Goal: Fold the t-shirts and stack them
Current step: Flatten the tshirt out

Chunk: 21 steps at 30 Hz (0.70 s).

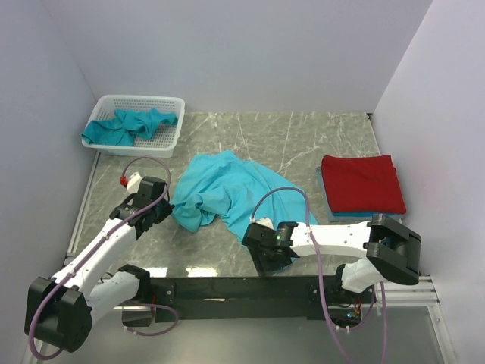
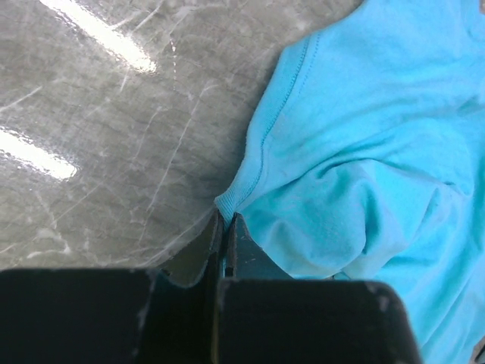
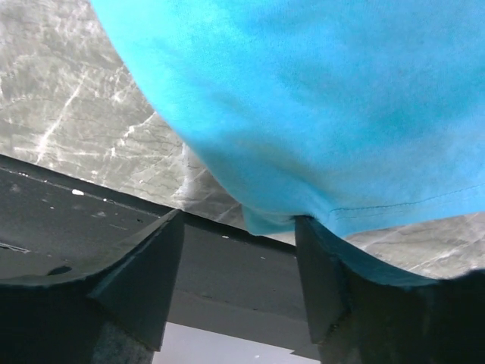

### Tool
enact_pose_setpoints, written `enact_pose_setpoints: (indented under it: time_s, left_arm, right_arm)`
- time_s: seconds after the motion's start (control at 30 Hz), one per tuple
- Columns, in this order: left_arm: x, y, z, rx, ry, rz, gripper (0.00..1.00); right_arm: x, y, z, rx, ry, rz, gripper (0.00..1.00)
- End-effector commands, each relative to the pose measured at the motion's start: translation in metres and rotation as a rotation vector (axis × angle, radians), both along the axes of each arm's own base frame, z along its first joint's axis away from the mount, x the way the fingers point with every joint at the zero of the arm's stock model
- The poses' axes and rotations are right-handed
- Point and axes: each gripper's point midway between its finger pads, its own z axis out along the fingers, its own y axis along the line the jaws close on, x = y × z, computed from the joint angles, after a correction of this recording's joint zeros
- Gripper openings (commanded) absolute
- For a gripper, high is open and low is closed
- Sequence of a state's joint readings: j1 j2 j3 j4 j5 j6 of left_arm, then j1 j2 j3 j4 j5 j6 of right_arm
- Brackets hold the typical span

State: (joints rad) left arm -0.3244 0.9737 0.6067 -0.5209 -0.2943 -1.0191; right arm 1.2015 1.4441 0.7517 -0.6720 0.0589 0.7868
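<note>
A crumpled teal t-shirt (image 1: 227, 189) lies in the middle of the table. My left gripper (image 1: 157, 210) is at its left edge. In the left wrist view the jaws (image 2: 225, 218) are shut on a ribbed edge of the teal t-shirt (image 2: 364, 152). My right gripper (image 1: 267, 241) is at the shirt's near right corner. In the right wrist view it (image 3: 239, 220) is open, and the hem of the teal shirt (image 3: 303, 98) hangs between the fingers, touching the right one. A folded red t-shirt (image 1: 360, 182) lies on a folded blue one (image 1: 355, 215) at the right.
A white mesh basket (image 1: 171, 130) at the back left holds more teal shirts (image 1: 125, 125). The black mounting rail (image 1: 227, 287) runs along the table's near edge, just under my right gripper. Walls close in the left, back and right sides.
</note>
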Motion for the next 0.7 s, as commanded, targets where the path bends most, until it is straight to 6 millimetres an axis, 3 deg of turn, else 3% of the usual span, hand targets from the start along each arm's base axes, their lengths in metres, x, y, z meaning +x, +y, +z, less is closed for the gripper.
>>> enact_pose_setpoints:
  time_s: [0.0,0.17,0.2,0.23,0.4,0.57,0.67]
  left_arm:
    - [0.008,0.005,0.013,0.009,-0.033,0.042,0.01]
    - [0.008,0.006,0.013,0.01,-0.033,0.048,0.01]
    - [0.009,0.005,0.014,0.008,-0.034,0.047,0.01]
    - [0.01,0.005,0.015,0.005,-0.038,0.05,0.01]
    - [0.016,0.005,0.024,0.009,-0.056,0.055,0.01]
    - [0.033,-0.001,0.05,-0.01,-0.119,0.047,0.01]
    - [0.052,-0.007,0.076,-0.029,-0.194,0.041,0.01]
  right_arm:
    - [-0.005,-0.003,-0.01,-0.002,0.023,0.009,0.64]
    - [0.002,-0.02,-0.014,-0.07,0.001,-0.032,0.5]
    - [0.007,-0.019,-0.01,-0.065,-0.022,-0.046,0.43]
    - [0.011,-0.019,-0.008,-0.06,-0.029,-0.059,0.29]
    - [0.042,-0.011,0.032,0.033,-0.142,-0.101,0.02]
    - [0.081,-0.016,0.074,0.155,-0.237,-0.156,0.0]
    - [0.121,-0.024,0.114,0.241,-0.352,-0.212,0.0]
